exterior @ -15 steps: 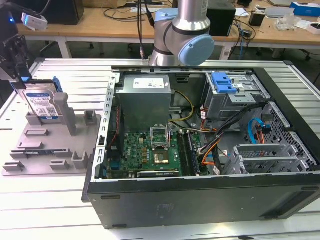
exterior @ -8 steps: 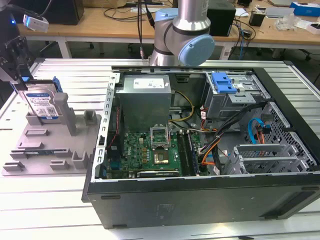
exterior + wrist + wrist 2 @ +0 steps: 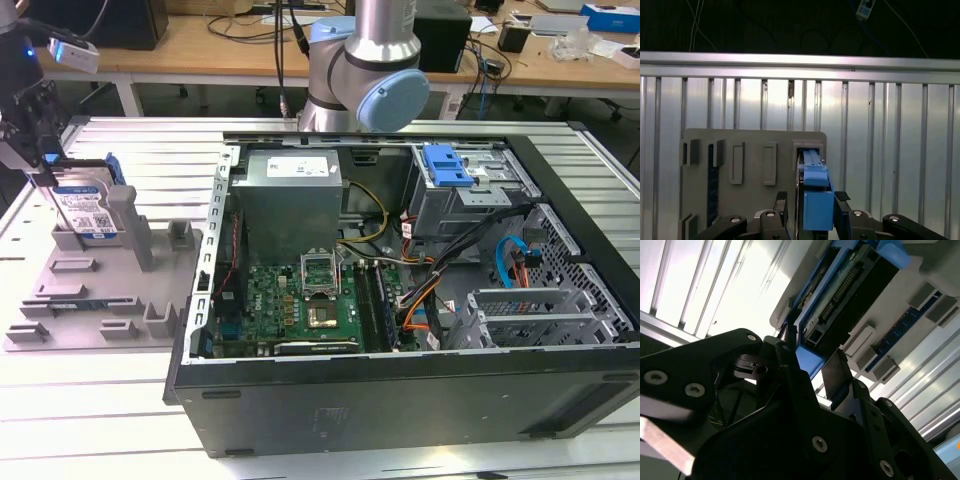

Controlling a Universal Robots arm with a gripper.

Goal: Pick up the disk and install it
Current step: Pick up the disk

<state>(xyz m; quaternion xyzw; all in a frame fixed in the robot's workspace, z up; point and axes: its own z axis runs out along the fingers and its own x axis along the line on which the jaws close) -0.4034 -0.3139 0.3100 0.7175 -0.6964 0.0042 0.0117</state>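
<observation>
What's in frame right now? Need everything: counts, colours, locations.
disk: 1, silver with a blue carrier frame, standing on edge in the fixture, at the exterior view's left
fixture: 1, grey, on the table beside the case
computer case: 1, black, lying open in the middle of the table
motherboard: 1, green, inside the case
power supply: 1, grey, inside the case next to the motherboard
latch: 1, blue, on the drive bay inside the case
table: 1, silver, slatted, under everything
arm: 1, grey with pale blue caps, base behind the case
gripper: 1, black, at the top edge of the disk
</observation>
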